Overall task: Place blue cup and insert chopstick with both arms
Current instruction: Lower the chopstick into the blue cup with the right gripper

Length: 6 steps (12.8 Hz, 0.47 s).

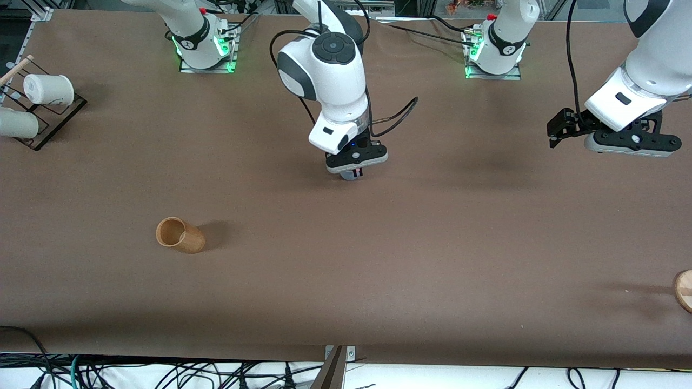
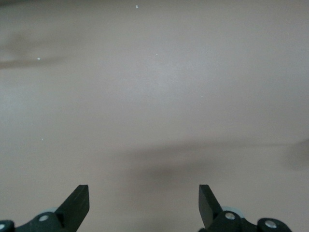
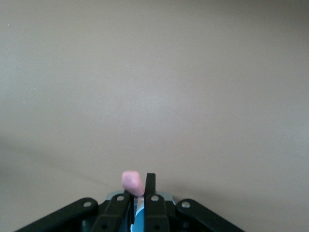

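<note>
My right gripper (image 1: 356, 174) hangs well above the middle of the table (image 1: 432, 243), at the centre of the front frame, clenched on the blue cup. In my right wrist view its pink handle shows, poking up beside the fingers at the bottom centre. My left gripper (image 1: 559, 129) waits released in the air at the upper edge of the front frame, toward the left arm's end, with bare table under it. A grey-blue patch sits just under my right gripper, part of the blue cup. The brown wooden cup (image 1: 180, 235) in the lower part is not it.
</note>
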### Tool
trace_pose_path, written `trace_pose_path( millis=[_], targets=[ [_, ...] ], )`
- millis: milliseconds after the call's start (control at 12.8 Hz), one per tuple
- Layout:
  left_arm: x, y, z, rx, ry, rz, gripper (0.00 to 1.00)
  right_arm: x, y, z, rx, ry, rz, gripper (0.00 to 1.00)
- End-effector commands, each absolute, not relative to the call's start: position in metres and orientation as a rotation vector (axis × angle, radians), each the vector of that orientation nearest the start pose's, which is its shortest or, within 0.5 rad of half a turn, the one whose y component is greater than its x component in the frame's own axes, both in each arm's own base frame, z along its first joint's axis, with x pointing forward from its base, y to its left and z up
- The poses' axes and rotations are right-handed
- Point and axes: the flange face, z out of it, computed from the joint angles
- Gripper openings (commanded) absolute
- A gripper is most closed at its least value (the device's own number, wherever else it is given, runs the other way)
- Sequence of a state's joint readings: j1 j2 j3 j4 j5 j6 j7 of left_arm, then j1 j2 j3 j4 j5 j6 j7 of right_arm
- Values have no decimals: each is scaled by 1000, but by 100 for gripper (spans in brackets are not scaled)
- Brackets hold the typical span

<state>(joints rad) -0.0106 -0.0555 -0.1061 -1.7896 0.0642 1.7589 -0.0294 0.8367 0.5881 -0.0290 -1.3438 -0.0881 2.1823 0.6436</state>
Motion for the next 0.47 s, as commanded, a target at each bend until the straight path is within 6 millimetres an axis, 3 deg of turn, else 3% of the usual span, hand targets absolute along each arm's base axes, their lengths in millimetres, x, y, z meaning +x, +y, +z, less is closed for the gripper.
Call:
trace_pose_path(
  millis=[0, 156, 391],
  targets=[
    [539, -59, 568, -3079, 51, -52, 100, 517, 541, 416, -3008, -300, -413, 0],
    [542, -58, 570, -3095, 35, -52, 100, 516, 531, 408, -3023, -289, -380, 0],
    [549, -56, 573, -3099, 32, -63, 100, 513, 522, 417, -3024, -279, -370, 0]
  ],
)
